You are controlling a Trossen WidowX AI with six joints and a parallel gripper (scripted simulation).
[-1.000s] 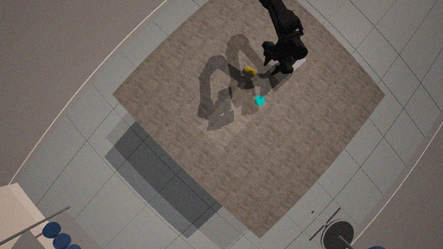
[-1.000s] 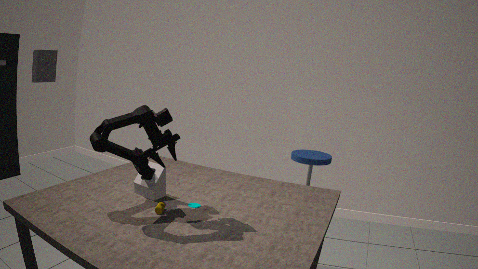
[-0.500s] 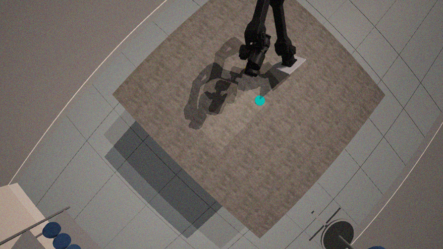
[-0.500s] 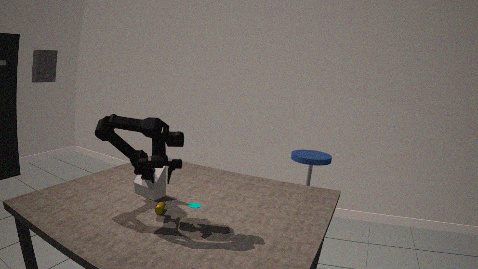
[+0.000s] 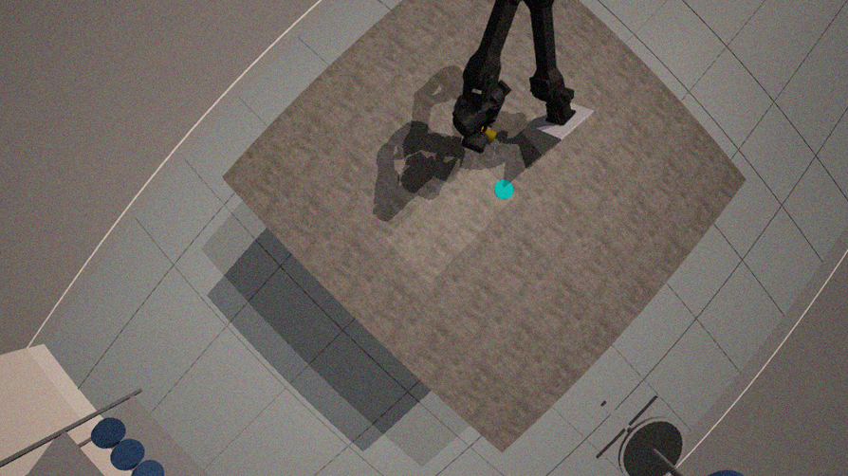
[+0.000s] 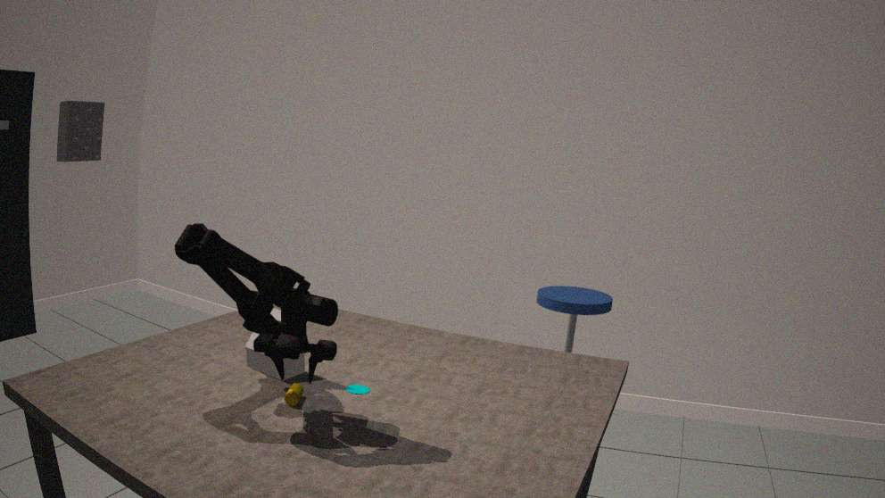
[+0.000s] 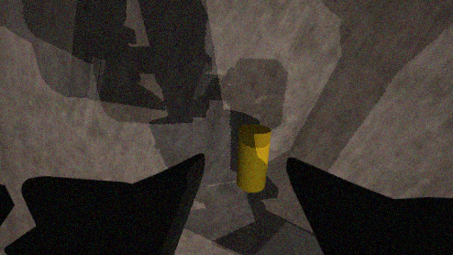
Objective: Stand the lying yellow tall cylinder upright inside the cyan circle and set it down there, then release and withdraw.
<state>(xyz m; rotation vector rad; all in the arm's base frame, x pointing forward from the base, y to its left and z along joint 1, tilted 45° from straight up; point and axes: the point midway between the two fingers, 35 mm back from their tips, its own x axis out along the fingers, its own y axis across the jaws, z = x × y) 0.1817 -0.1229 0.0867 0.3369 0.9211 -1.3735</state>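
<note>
The yellow tall cylinder (image 5: 489, 134) (image 6: 293, 394) (image 7: 252, 165) lies on its side on the table. In the top view the arm hides part of it. My gripper (image 6: 296, 380) (image 7: 245, 160) is open and points down, a little above the cylinder. In the wrist view the cylinder shows beyond the gap between the fingertips, right of its middle, with its length running up and down the picture. Neither finger is seen touching it. The cyan circle (image 5: 503, 189) (image 6: 357, 389) is flat on the table, apart from the cylinder; it is not seen in the wrist view.
The brown table (image 5: 580, 260) (image 6: 483, 396) carries the arm's pale base mount (image 5: 581, 116) (image 6: 266, 364), close to the cylinder. Dark arm shadows fall across the table around the cylinder. A blue stool (image 6: 574, 299) stands off the table.
</note>
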